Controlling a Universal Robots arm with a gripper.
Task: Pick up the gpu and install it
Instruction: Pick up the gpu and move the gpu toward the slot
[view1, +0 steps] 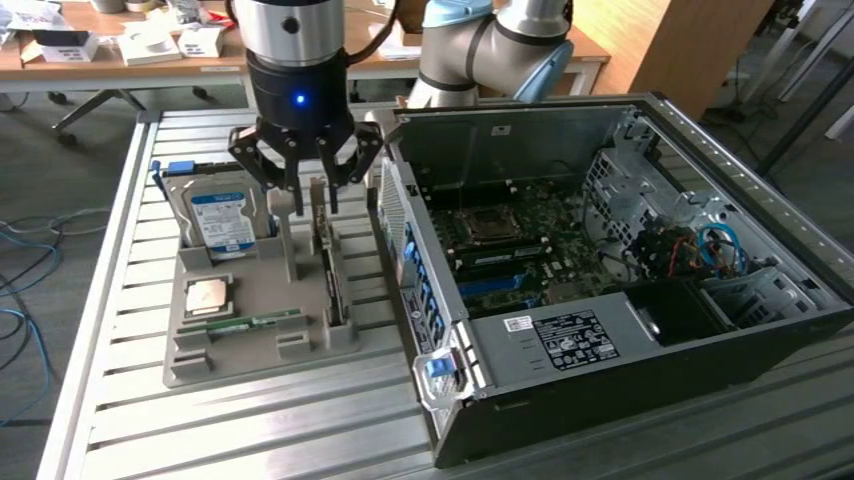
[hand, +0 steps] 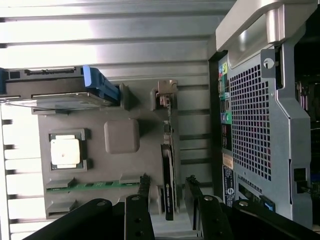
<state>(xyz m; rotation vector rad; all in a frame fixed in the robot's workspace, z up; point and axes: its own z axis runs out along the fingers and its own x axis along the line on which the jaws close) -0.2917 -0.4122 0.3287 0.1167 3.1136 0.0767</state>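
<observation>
Well, barely begun: the gripper (view1: 310, 200), fingers apart, sits either side of the gpu (view1: 331, 275), which stands uninstalled in its tray (view1: 247, 352).

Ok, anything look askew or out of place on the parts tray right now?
Nothing stands out. The gpu stands on edge in its slot in the gray tray, with the open claw straddling it. The hard drive sits upright, the processor lies flat in its recess, and the memory stick stands on its long edge in its holders.

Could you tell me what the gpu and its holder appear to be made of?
The gpu: dark matte circuit board, with a silvery, likely metal bracket at one end. The holder: probably plastic, judging by its uniform dull grey surface.
</observation>
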